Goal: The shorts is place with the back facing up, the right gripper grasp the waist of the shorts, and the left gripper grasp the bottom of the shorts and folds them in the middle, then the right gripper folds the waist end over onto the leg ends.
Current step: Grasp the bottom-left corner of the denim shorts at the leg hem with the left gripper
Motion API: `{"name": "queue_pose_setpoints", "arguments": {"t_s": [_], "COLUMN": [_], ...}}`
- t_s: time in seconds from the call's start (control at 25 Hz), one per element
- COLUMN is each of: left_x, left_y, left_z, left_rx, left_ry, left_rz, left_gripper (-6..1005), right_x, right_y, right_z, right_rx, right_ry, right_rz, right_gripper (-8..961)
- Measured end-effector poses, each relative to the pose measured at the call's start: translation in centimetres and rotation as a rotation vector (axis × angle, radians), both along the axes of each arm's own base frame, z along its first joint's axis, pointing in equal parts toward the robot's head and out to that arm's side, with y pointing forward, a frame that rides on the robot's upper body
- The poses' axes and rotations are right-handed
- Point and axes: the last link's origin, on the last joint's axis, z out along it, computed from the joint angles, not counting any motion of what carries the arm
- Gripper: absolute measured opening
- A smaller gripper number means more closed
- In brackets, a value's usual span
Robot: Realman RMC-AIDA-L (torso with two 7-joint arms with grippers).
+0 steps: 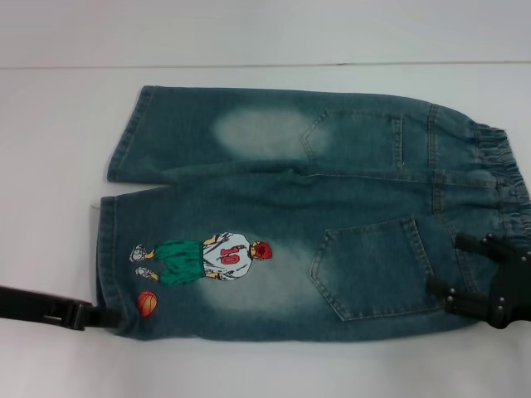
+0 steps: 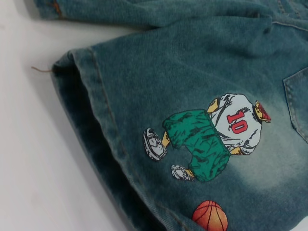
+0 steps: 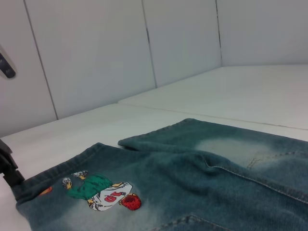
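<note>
The shorts (image 1: 332, 207) lie flat on the white table, back pockets up, with the leg ends (image 1: 106, 249) to the left and the ruched waist (image 1: 506, 174) to the right. The cartoon print (image 1: 207, 257) is on the near leg. My left gripper (image 1: 104, 315) reaches in low from the left edge, its tip at the near leg's hem corner. My right gripper (image 1: 444, 264) sits over the near corner of the waist, its two black fingers spread apart on the denim. The left wrist view shows the near hem (image 2: 91, 110) and the print (image 2: 211, 139), but no fingers.
The white table (image 1: 50, 166) extends to the left of the shorts and in front of them. A white wall (image 1: 249, 33) rises behind the table. In the right wrist view, white wall panels (image 3: 96, 57) stand beyond the shorts (image 3: 192, 178).
</note>
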Motion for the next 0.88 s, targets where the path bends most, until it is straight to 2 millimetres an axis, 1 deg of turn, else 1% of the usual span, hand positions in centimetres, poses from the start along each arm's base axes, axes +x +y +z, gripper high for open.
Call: {"name": "queue_pose_setpoints", "arguments": {"t_s": [0.32,0.88], "left_x": [0.2,1.1], "left_y": [0.1,0.4], "left_z": [0.1,0.6], "left_rx": [0.001,0.012], "left_ry": [0.011,-0.016], "left_rz": [-0.015,-0.048], "left_gripper": [51,49], "right_x": [0.2,0.4], "right_y": [-0.2,-0.4], "right_z": [0.1,0.1], "right_rx": [0.003,0.011], "right_ry": [0.002,0.003], "right_rz": [-0.006,-0.019], "right_gripper": [945,946]}}
